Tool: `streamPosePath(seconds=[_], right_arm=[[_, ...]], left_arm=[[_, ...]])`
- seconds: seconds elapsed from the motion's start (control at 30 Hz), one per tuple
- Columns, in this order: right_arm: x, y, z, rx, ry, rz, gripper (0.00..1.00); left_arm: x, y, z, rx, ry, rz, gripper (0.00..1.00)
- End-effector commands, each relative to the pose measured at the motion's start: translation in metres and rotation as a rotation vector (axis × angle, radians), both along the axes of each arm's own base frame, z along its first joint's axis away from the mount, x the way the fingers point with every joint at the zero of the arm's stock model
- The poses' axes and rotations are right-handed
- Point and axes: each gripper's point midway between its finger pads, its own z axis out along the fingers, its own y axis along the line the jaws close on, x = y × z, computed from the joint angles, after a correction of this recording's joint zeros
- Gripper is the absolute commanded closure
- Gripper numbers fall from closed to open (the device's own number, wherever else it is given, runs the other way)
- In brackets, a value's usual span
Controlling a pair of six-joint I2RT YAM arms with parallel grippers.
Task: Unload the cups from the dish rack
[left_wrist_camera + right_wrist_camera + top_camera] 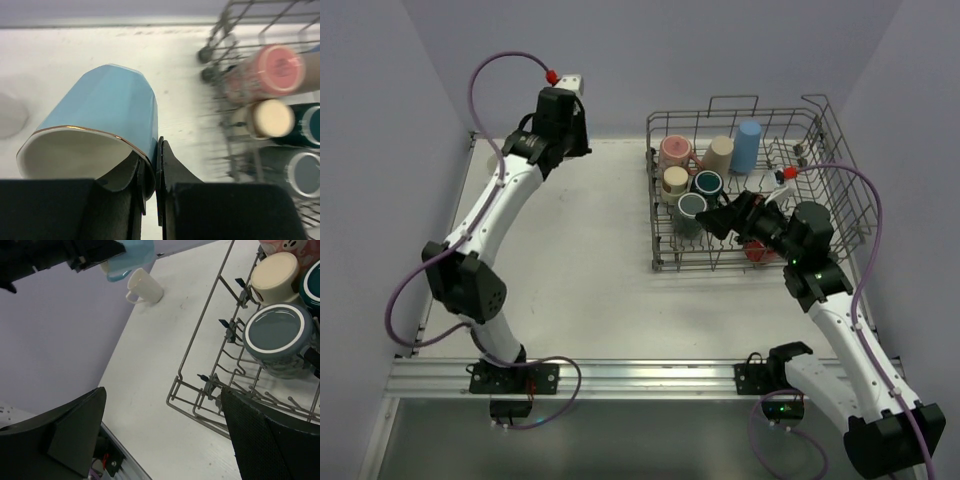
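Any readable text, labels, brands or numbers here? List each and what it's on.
None readable.
The pink cup has a faint mark on its upturned base in the left wrist view, too blurred to read.
The light blue cup shows no print on the side in view.

Desk [590, 270]: you have a white, matte top with a metal rail [640, 375] along its near edge | on it, far right: dish rack [665, 262], standing flat on the surface | on it, far left: white mug [145, 286], close to the wall [650, 60], well apart from your rack.
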Motion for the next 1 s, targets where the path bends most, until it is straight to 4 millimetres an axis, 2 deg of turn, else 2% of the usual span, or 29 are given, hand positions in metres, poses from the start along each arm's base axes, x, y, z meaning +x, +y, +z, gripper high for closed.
streamPosePath(seconds=[0.0, 0.03, 0.1, 0.13, 0.2, 0.23, 0.3, 0.33, 0.4, 0.5, 0.77, 0.97], right_arm=[[-0.006, -0.003, -0.015, -0.064, -0.004, -0.008, 0.01], [-0.008, -0.003, -0.019, -0.072, 0.002, -0.012, 0.01], [-0.011, -0.001, -0.023, -0.084, 0.002, -0.004, 0.01], [-0.013, 0.000, -0.026, -0.088, 0.005, -0.002, 0.01], [-0.018, 0.005, -0.028, -0.095, 0.004, 0.017, 0.01], [-0.020, 0.007, -0.030, -0.100, 0.005, 0.022, 0.01], [-0.022, 0.009, -0.033, -0.116, 0.008, 0.021, 0.01], [-0.023, 0.009, -0.035, -0.121, 0.010, 0.022, 0.01], [-0.024, 0.011, -0.037, -0.125, 0.010, 0.025, 0.01], [-0.025, 0.013, -0.039, -0.130, 0.013, 0.028, 0.01], [-0.023, 0.020, -0.038, -0.127, 0.020, 0.042, 0.01], [-0.021, 0.024, -0.041, -0.130, 0.033, 0.046, 0.01]], left_arm=[[0.015, 0.034, -0.016, 0.192, 0.067, 0.079, 1.00], [0.023, 0.037, -0.036, 0.222, 0.112, 0.090, 1.00], [0.034, 0.045, -0.042, 0.233, 0.126, 0.110, 1.00], [0.040, 0.046, -0.058, 0.247, 0.159, 0.114, 1.00], [0.049, 0.051, -0.067, 0.250, 0.179, 0.124, 1.00], [0.053, 0.051, -0.084, 0.264, 0.215, 0.121, 1.00], [0.061, 0.058, -0.092, 0.269, 0.232, 0.134, 1.00], [0.063, 0.060, -0.107, 0.282, 0.267, 0.138, 1.00], [0.069, 0.069, -0.122, 0.292, 0.295, 0.149, 1.00], [0.072, 0.083, -0.133, 0.304, 0.318, 0.172, 1.00], [0.076, 0.102, -0.161, 0.293, 0.383, 0.181, 1.00], [0.077, 0.107, -0.165, 0.265, 0.391, 0.179, 1.00]])
